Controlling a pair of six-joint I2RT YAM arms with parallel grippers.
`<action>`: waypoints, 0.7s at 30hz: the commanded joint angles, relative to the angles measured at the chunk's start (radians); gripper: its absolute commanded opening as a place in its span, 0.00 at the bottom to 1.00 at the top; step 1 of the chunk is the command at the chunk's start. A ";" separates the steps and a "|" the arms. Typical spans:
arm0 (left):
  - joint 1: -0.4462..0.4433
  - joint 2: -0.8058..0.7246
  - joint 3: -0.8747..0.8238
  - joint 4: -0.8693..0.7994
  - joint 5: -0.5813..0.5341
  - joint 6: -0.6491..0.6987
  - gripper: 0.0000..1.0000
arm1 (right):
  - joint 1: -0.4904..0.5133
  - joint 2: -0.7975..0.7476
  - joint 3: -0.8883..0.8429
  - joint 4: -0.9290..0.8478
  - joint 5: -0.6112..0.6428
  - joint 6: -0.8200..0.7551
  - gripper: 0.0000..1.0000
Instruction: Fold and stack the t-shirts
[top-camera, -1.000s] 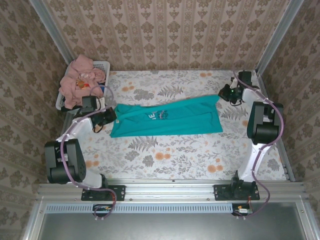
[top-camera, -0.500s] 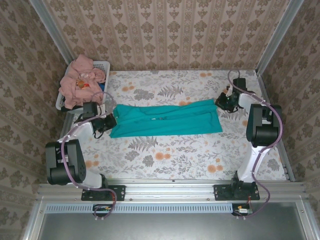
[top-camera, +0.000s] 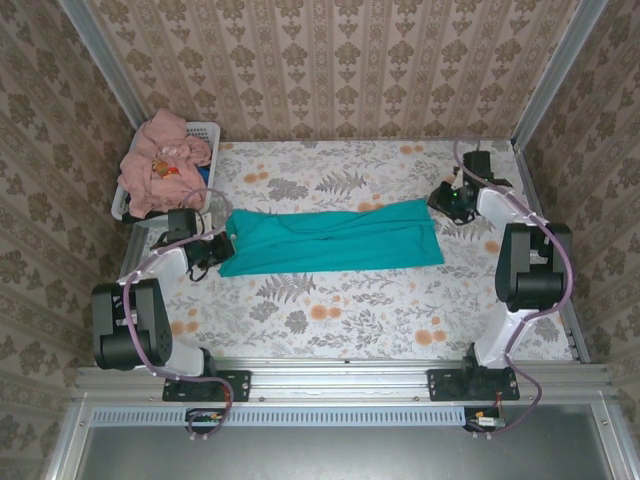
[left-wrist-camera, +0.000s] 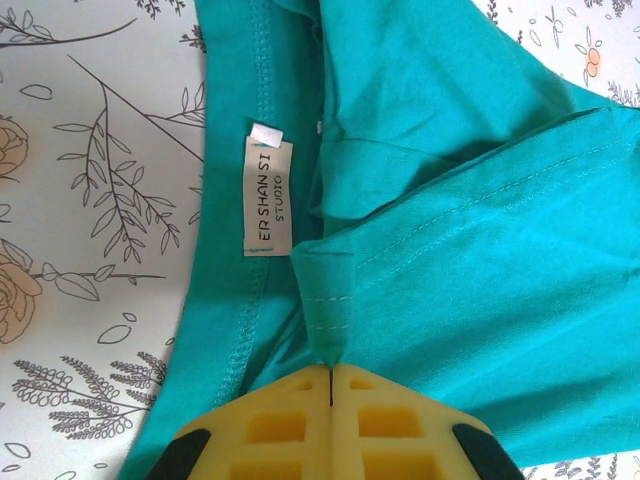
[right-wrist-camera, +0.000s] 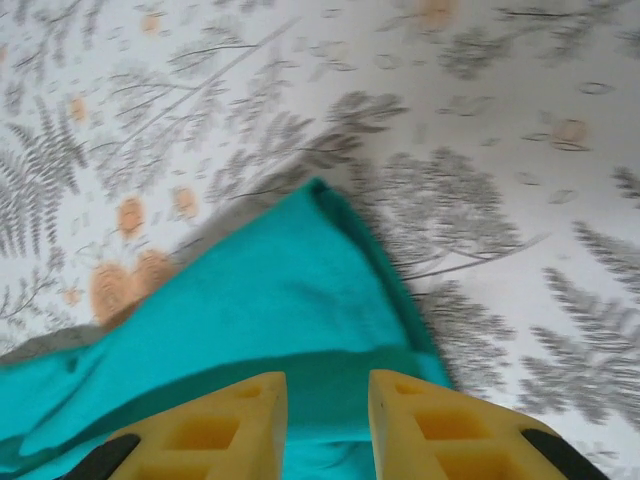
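Damask wallpaper walls (top-camera: 330, 60), floral-print table (top-camera: 340, 310)

1. Top view: teal t-shirt (top-camera: 330, 240) is folded over itself, so the print is hidden. A tiny pale mark mid-cloth is unreadable.
2. Top view: left tool (top-camera: 222, 243) and right tool (top-camera: 442, 200) are small and dark at the shirt's ends. Fingertips too small to make out there.
3. Upper left: laundry basket (top-camera: 205, 131) mostly buried under salmon-pink t-shirts (top-camera: 160, 165). Count unclear, and the bright bits in the heap are too small to name.
4. Left wrist: tool body cut off by the bottom edge. Shirt runs off top and right. First letters of the label (left-wrist-camera: 267, 195) are readable at its lower end.
5. Right wrist: blurred, table (right-wrist-camera: 520, 150) pattern smeared. Pads cut off at the bottom, shirt runs off lower left. Can't tell if the pads touch the cloth.
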 joint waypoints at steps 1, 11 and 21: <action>-0.006 -0.024 -0.013 0.004 -0.001 0.009 0.00 | 0.092 0.074 0.094 -0.062 0.076 -0.005 0.27; -0.001 -0.021 -0.019 0.004 0.003 0.023 0.00 | 0.123 0.210 0.140 -0.118 0.146 0.005 0.26; -0.044 -0.068 -0.034 0.026 0.053 0.071 0.00 | 0.056 0.235 0.227 -0.186 0.133 0.044 0.34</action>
